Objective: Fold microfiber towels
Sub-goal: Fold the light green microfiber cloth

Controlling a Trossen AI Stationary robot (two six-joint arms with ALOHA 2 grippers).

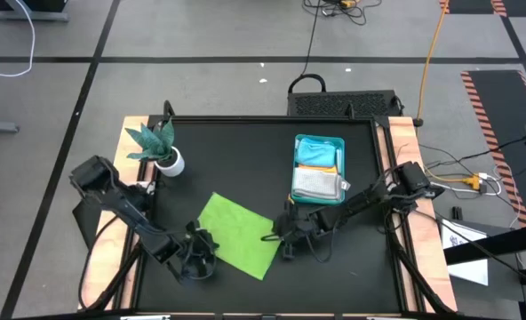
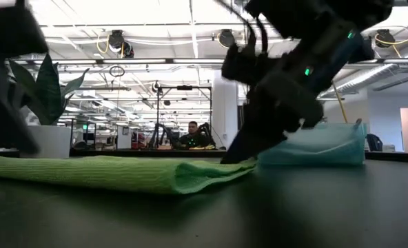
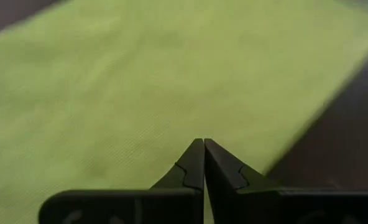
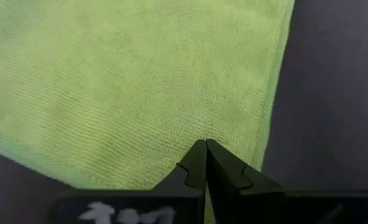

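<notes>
A lime green microfiber towel (image 1: pixel 236 233) lies folded flat on the black table, its folded end (image 2: pixel 190 178) showing in the low view. My left gripper (image 1: pixel 199 252) is shut over the towel's near left edge (image 3: pixel 140 93). My right gripper (image 1: pixel 284 236) is shut at the towel's right edge (image 4: pixel 171 81). A teal tray (image 1: pixel 338 142) at the back right holds pale blue, orange and white-grey towels (image 1: pixel 317 182). My left gripper's shut fingertips (image 3: pixel 196 158) hover over or rest on the towel's top face near its left edge; I cannot tell whether they touch. My right gripper sets its shut fingertips (image 2: pixel 237 157) on the towel's top near the right edge (image 4: pixel 234 134). It slants down from the table's right. The towel stays flat on the table.
A small green plant in a white pot (image 1: pixel 163 149) stands at the table's far left. The teal tray (image 2: pixel 314 148) sits just behind my right gripper. Bare black tabletop (image 1: pixel 352 267) lies to the near right of the towel.
</notes>
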